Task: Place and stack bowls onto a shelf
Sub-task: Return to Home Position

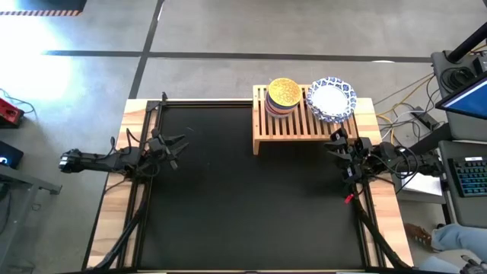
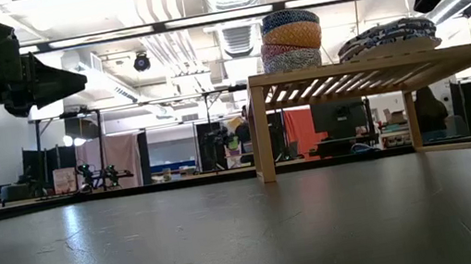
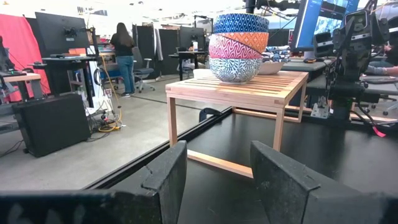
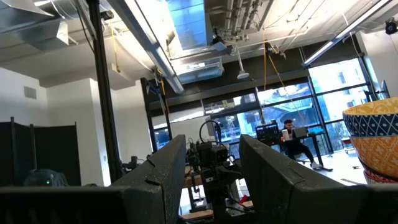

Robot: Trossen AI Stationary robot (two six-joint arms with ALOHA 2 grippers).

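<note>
The black worktop (image 1: 243, 198) bears the slatted shelf (image 1: 293, 126) at its back edge, right of middle; on it, small bowls (image 1: 283, 94) stacked beside white bowls (image 1: 331, 99).

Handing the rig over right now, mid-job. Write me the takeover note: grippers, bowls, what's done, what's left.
Left gripper: open, empty, at the left edge of the table.
Right gripper: open, empty, at the table's right edge, near the front right corner of the shelf.
Small bowls: one stack on the shelf's left half, yellow on top.
White blue-rimmed bowls: stacked on the shelf's right end.
Done: every bowl in view is on the shelf.
Left: apparently only parking both arms.
</note>
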